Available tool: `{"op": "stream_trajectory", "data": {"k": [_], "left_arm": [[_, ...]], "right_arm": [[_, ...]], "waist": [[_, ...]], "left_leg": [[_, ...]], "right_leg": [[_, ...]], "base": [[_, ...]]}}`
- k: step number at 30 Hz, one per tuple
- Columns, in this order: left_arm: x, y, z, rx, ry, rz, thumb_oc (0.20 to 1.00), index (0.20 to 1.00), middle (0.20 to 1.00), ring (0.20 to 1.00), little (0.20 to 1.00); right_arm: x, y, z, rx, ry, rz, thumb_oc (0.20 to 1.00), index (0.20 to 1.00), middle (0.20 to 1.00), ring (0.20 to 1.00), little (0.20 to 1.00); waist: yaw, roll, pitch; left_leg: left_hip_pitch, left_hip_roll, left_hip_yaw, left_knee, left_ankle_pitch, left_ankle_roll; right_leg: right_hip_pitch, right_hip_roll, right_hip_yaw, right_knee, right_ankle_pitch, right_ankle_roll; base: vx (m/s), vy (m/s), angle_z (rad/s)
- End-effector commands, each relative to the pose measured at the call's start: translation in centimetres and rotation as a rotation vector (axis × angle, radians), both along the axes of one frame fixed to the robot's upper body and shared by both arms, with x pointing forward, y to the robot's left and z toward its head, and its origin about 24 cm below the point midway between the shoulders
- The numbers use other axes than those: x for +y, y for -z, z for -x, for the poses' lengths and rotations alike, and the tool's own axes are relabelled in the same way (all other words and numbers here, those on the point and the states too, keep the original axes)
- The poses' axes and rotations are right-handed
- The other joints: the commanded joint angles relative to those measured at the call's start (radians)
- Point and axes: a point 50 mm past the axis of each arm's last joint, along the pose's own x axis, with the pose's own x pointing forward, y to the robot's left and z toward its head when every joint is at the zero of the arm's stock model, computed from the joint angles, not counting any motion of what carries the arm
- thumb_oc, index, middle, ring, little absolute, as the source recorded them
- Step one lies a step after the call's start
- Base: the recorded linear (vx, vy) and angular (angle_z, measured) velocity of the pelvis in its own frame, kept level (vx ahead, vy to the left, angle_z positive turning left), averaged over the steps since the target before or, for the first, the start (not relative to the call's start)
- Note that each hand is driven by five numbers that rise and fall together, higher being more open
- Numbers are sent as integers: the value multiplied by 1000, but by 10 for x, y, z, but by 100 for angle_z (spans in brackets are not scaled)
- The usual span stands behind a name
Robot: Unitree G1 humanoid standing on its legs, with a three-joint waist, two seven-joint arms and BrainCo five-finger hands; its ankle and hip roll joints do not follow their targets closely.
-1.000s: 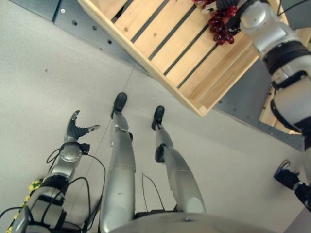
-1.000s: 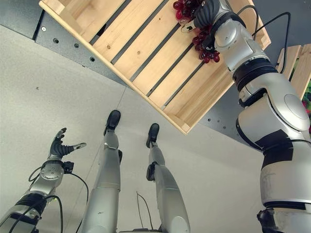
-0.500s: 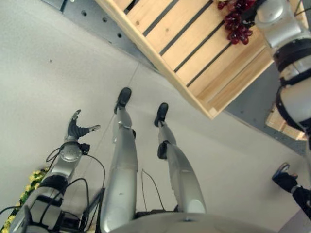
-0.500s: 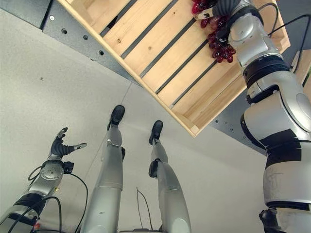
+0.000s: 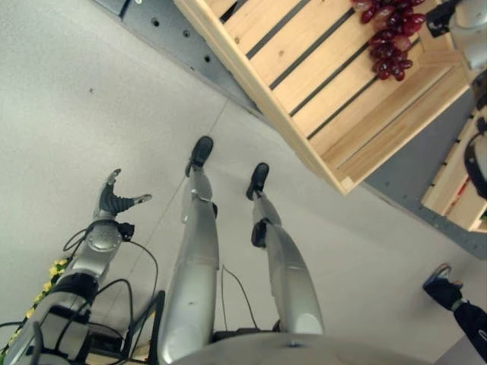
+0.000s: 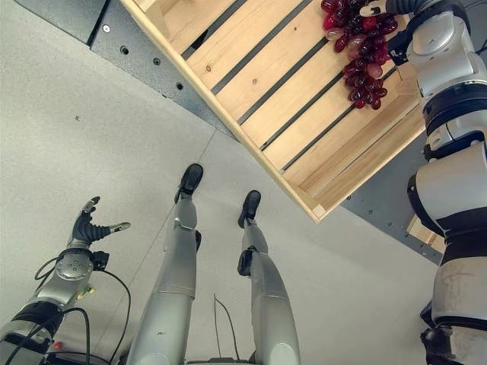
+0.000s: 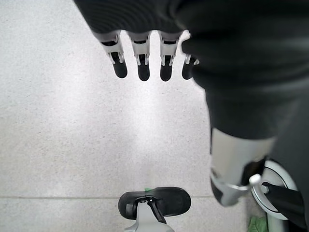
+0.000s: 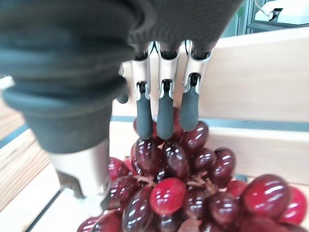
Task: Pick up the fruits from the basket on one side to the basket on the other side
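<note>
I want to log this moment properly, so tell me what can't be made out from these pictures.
- Right hand: fingers rest straight on the grapes; the thumb is in view and isn't gripping them.
- Grapes: in the right wrist view the bunch runs off the picture's edge, so part of it is unseen.
- Wooden crate: its far side is cut off in both eye views.
- Left hand hangs over the floor.

Upper right, grapes [image 6: 358, 53] lie in the crate [image 6: 259, 84] under the right hand [image 8: 164, 113]; left hand [image 6: 90, 225] lower left, over floor [image 6: 91, 129].

Dark red grapes [image 6: 360, 53], pale slatted wooden crate [image 6: 251, 76], speckled grey floor [image 6: 91, 152]
</note>
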Motion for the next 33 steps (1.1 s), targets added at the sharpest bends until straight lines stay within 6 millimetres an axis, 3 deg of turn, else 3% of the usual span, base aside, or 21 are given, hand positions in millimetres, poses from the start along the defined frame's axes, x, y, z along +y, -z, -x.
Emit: {"op": "stream_trajectory", "data": {"k": [1, 4, 9, 16, 24, 33], "left_arm": [[4, -3, 7, -30, -12, 4, 1000, 1000, 1000, 1000, 1000], [12, -7, 11, -29, -27, -12, 1000, 1000, 1000, 1000, 1000], [16, -8, 12, -25, -41, -7, 1000, 1000, 1000, 1000, 1000], [14, -8, 8, -33, -50, 8, 1000, 1000, 1000, 1000, 1000], [8, -2, 8, -21, -40, 20, 1000, 1000, 1000, 1000, 1000], [4, -7, 1, -39, -26, 21, 1000, 1000, 1000, 1000, 1000]], "right_arm": [[-86, -31, 54, -107, 303, -96, 1000, 1000, 1000, 1000, 1000], [-94, -28, 59, -99, 310, -95, 1000, 1000, 1000, 1000, 1000], [-87, -24, 52, -80, 289, -91, 1000, 1000, 1000, 1000, 1000], [-63, -12, 32, -48, 216, -101, 1000, 1000, 1000, 1000, 1000], [-57, -2, 24, -36, 183, -118, 1000, 1000, 1000, 1000, 1000], [-37, 0, 14, -41, 114, -122, 1000, 1000, 1000, 1000, 1000]], "waist": [[-28, 7, 83], [-35, -8, 83], [-35, -17, 83], [-30, 1, 83], [-29, 24, 83], [-23, 48, 83]], "left_leg": [[42, -38, 34, 74, -62, -29], [52, -26, 37, 70, -58, -33], [58, -21, 39, 65, -54, -33], [45, -16, 39, 61, -49, -31], [23, -17, 43, 61, -47, -31], [-31, -23, 36, 95, -60, -23]], "right_leg": [[172, 31, 16, 92, -140, 46], [185, 28, 5, 86, -134, 47], [193, 31, 4, 77, -125, 49], [166, 34, 3, 90, -128, 47], [139, 32, -2, 99, -131, 46], [80, 32, -3, 151, -156, 41]], "base": [[-24, -37, -1], [-10, -10, 0], [-9, -5, 2], [-5, 3, -5], [1, -2, 0], [4, -8, 2]]}}
